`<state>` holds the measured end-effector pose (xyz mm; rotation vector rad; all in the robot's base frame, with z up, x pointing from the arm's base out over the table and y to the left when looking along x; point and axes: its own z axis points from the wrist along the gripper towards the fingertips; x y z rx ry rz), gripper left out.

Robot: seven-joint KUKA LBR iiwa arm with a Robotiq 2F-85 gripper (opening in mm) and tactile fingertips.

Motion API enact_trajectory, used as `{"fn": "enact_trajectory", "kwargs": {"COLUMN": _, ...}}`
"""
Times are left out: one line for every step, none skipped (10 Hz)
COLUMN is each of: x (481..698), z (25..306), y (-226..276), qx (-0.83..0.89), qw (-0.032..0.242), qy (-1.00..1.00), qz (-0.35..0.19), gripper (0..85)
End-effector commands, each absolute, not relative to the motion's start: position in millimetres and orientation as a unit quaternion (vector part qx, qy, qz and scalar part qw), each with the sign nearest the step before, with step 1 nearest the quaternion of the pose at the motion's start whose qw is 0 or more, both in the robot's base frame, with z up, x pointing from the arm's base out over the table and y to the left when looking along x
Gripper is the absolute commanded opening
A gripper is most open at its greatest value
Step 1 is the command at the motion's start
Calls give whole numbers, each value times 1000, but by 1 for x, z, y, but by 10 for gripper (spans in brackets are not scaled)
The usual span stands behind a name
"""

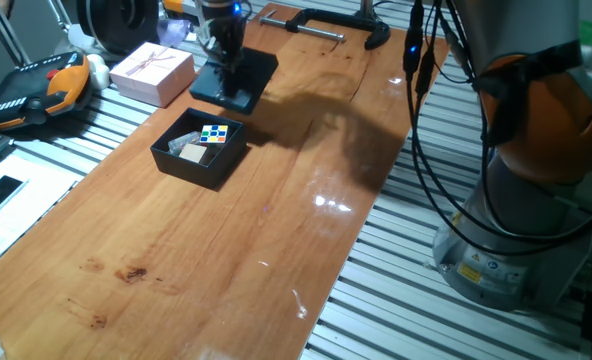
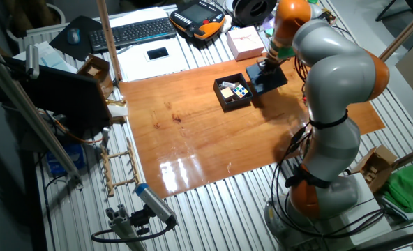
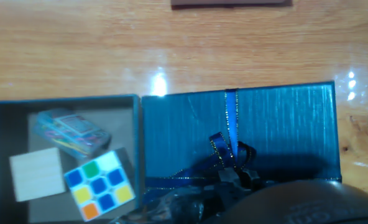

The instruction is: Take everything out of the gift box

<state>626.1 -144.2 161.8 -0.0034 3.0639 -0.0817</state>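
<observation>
The black gift box (image 1: 181, 165) stands open on the wooden table, also in the other fixed view (image 2: 227, 103) and at the left of the hand view (image 3: 137, 155). Inside lie a beige cube (image 3: 38, 174), a multicoloured puzzle cube (image 3: 100, 185) (image 1: 214, 134) and a flat pinkish-grey piece (image 3: 72, 132). The flat black lid (image 1: 256, 70) (image 3: 277, 124) with its ribbon bow (image 3: 234, 155) hangs from my gripper above the table, just behind the box. My gripper (image 1: 231, 72) (image 2: 266, 66) is over the lid's bow. Its fingers are shut on the bow.
A pale pink-white ribboned box (image 1: 153, 72) (image 2: 245, 42) stands beyond the lid, off the board. A metal clamp (image 1: 326, 25) grips the far table edge. An orange teach pendant (image 1: 36, 90) lies at the left. The robot base (image 1: 516, 200) stands at the right.
</observation>
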Motion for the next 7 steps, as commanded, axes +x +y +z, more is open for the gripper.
{"fn": "enact_trajectory", "kwargs": {"x": 627, "z": 157, "y": -146, "qx": 0, "qw": 36, "qy": 999, "qz": -22, "gripper": 10}}
{"fn": "enact_trajectory", "kwargs": {"x": 630, "z": 151, "y": -148, "qx": 1, "qw": 32, "qy": 999, "qz": -17, "gripper": 10}}
{"fn": "enact_trajectory", "kwargs": {"x": 632, "z": 144, "y": -150, "qx": 1, "qw": 32, "qy": 999, "qz": -13, "gripper": 10}}
{"fn": "enact_trajectory", "kwargs": {"x": 632, "z": 138, "y": -151, "qx": 0, "qw": 33, "qy": 999, "qz": -7, "gripper": 10}}
{"fn": "enact_trajectory", "kwargs": {"x": 632, "z": 131, "y": -150, "qx": -5, "qw": 35, "qy": 999, "qz": -1, "gripper": 10}}
{"fn": "enact_trajectory", "kwargs": {"x": 631, "z": 126, "y": -149, "qx": -6, "qw": 36, "qy": 999, "qz": 5, "gripper": 10}}
{"fn": "enact_trajectory", "kwargs": {"x": 632, "z": 121, "y": -147, "qx": -8, "qw": 33, "qy": 999, "qz": 7, "gripper": 10}}
